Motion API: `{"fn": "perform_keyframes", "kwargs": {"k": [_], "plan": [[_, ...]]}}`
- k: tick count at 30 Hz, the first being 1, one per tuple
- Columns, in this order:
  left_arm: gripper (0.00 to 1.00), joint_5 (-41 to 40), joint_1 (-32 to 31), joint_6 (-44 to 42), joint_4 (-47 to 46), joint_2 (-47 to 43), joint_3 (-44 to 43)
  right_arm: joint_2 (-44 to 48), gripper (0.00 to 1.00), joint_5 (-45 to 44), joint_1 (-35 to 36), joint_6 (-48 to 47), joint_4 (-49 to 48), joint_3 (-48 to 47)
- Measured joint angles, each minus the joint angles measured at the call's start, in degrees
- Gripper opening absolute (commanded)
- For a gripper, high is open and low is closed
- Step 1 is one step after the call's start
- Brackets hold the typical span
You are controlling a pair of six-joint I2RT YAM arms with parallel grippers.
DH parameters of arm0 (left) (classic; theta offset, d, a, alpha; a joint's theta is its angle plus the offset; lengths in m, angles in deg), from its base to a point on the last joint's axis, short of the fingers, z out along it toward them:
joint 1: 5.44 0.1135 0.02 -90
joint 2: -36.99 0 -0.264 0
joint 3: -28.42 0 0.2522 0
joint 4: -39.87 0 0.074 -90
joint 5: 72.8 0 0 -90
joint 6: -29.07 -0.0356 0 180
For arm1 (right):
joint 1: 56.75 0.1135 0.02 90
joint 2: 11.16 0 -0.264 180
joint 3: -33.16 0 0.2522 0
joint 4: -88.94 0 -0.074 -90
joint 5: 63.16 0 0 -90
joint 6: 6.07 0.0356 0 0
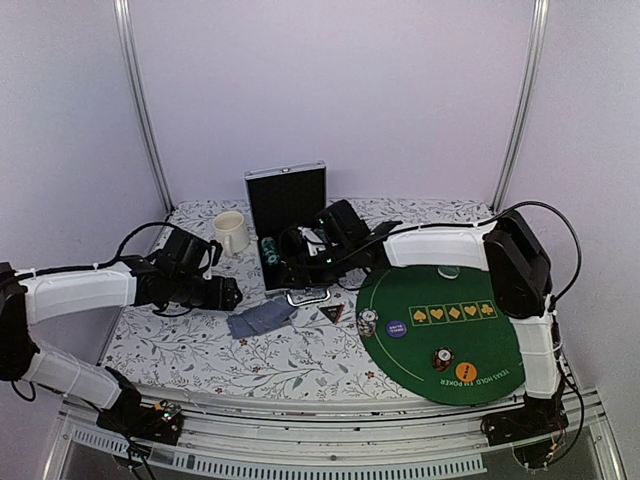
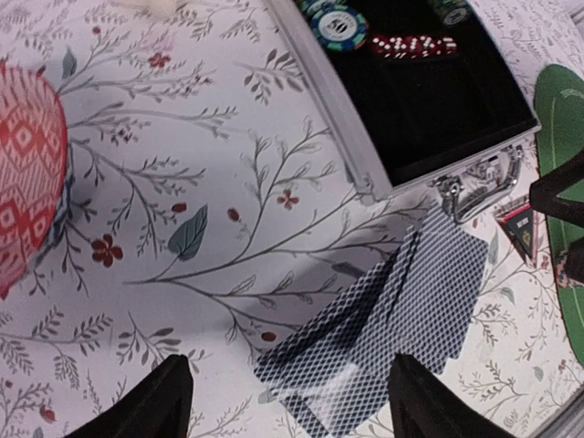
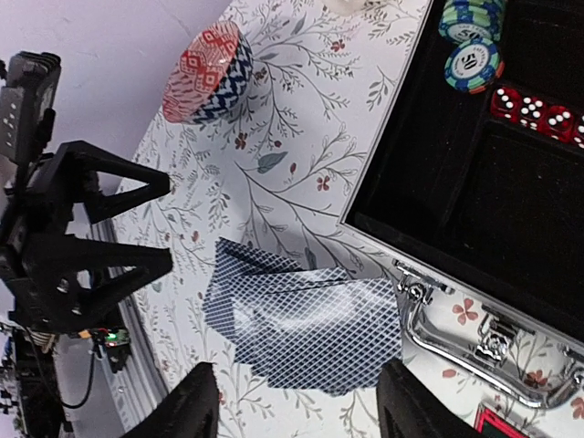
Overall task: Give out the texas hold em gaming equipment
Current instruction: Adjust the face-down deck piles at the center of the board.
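Several blue-grey-backed playing cards (image 1: 260, 318) lie fanned on the floral cloth in front of the open case. My left gripper (image 1: 233, 293) is open and empty just left of them; in the left wrist view its fingers (image 2: 157, 401) straddle the cards (image 2: 383, 333). My right gripper (image 1: 293, 272) is open and empty over the case's front edge, above the cards (image 3: 306, 319). A chip stack (image 1: 367, 322), a purple disc (image 1: 397, 327), another chip stack (image 1: 442, 357) and an orange disc (image 1: 465, 373) sit on the green mat (image 1: 480, 340). A dark triangular marker (image 1: 331, 313) lies by the mat's left edge.
The open black case (image 1: 288, 215) holds chip stacks (image 3: 473, 62) and red dice (image 3: 538, 114); its metal handle (image 3: 474, 356) faces the cards. A cream mug (image 1: 230, 232) stands left of the case. A red patterned bowl (image 3: 205, 71) sits further left, near my left gripper (image 3: 137, 228).
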Motion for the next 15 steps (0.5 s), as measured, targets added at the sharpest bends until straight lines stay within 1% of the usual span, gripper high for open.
{"fn": "perform_keyframes", "kwargs": {"k": [3, 4, 9, 15], "plan": [[0.69, 0.0, 0.5, 6.4, -1.8, -1.9, 4.6, -4.4, 0.45, -1.8, 0.8, 0.8, 0.3, -2.7], [0.68, 0.2, 0.6, 8.5, -2.5, -2.0, 6.1, -5.6, 0.44, -2.6, 0.9, 1.0, 0.6, -3.4], [0.66, 2.7, 1.2, 14.7, -6.4, -0.4, 10.6, -8.0, 0.43, -6.0, 1.2, 1.5, 2.2, -4.3], [0.66, 5.9, 1.3, 17.2, -11.7, 2.4, 12.5, -8.6, 0.42, -7.3, 1.7, 1.5, 3.5, -4.8]]}}
